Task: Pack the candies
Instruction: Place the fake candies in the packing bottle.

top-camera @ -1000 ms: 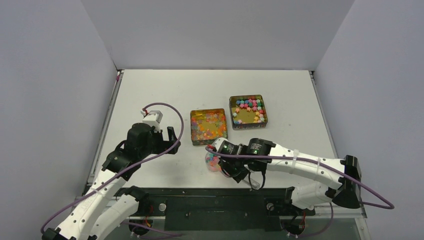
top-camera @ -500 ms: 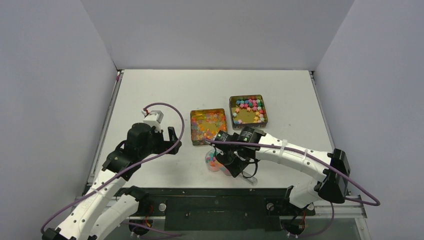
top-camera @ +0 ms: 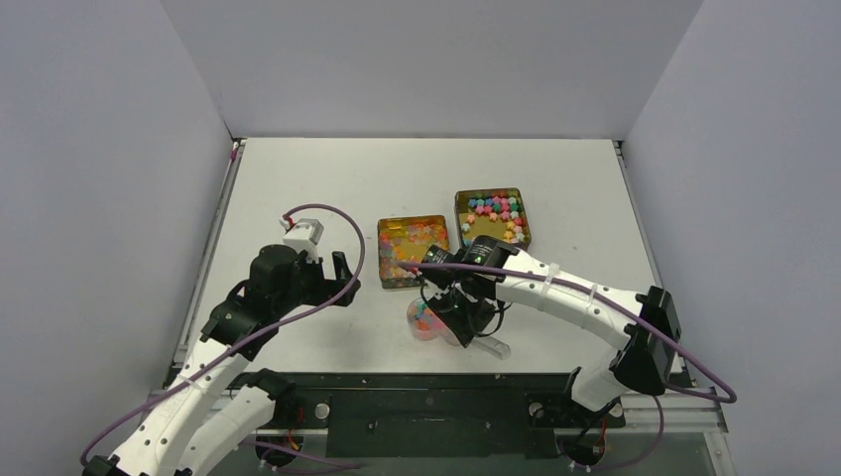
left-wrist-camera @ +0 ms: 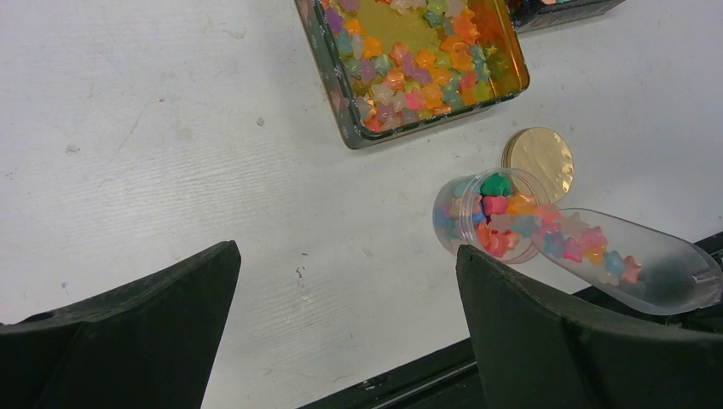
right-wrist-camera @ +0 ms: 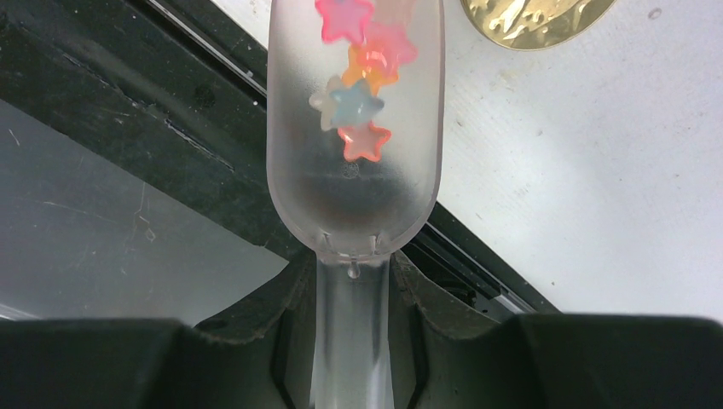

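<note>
candies (right-wrist-camera: 365, 142): star-shaped, glossy | scoop (right-wrist-camera: 358, 200): frosted translucent plastic | lid (right-wrist-camera: 537, 13): round, gold

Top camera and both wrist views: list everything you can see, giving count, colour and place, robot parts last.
table: one, white, under everything.
left tin: one, gold, square, mid-table, holds glossy orange and red candies.
right tin: one, gold, square, behind and right of the first, opaque lumps around its edges.
jar: one, clear, near the front edge, partly filled.
lid: one, gold, flat on the table beside the jar.
scoop: one, frosted clear, its mouth at the jar's rim.
candies: many, mixed colours, in both tins, jar and scoop.
left gripper: black, open, empty, left of the tins.
right gripper: black, shut on the scoop's handle.
</note>
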Action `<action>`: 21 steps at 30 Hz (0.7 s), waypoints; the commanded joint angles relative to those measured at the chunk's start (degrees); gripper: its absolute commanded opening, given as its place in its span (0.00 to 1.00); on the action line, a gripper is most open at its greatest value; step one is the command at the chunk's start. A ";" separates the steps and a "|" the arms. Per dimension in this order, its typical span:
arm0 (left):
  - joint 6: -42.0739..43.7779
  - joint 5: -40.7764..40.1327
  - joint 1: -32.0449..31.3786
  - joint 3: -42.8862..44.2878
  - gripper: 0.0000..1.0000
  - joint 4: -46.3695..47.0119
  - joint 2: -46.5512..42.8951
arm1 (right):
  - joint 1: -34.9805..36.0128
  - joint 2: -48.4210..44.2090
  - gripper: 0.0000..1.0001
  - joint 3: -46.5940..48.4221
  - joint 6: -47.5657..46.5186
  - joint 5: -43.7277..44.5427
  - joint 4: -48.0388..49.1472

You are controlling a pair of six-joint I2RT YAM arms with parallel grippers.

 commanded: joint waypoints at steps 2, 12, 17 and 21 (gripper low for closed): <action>0.62 0.74 0.04 0.30 0.96 2.63 -0.90 | -0.39 0.52 0.00 2.30 -0.95 -1.63 -2.74; 0.62 0.63 -0.82 0.21 0.96 2.64 -0.91 | -1.37 -0.21 0.00 1.96 -0.40 -3.80 -4.49; 0.62 0.49 -1.34 0.21 0.96 2.65 -0.90 | -2.88 -0.96 0.00 1.89 -0.34 -3.82 -5.42; 0.67 0.50 -1.72 0.21 0.96 2.62 -0.64 | -4.08 -1.53 0.00 3.67 -0.52 -4.17 -5.89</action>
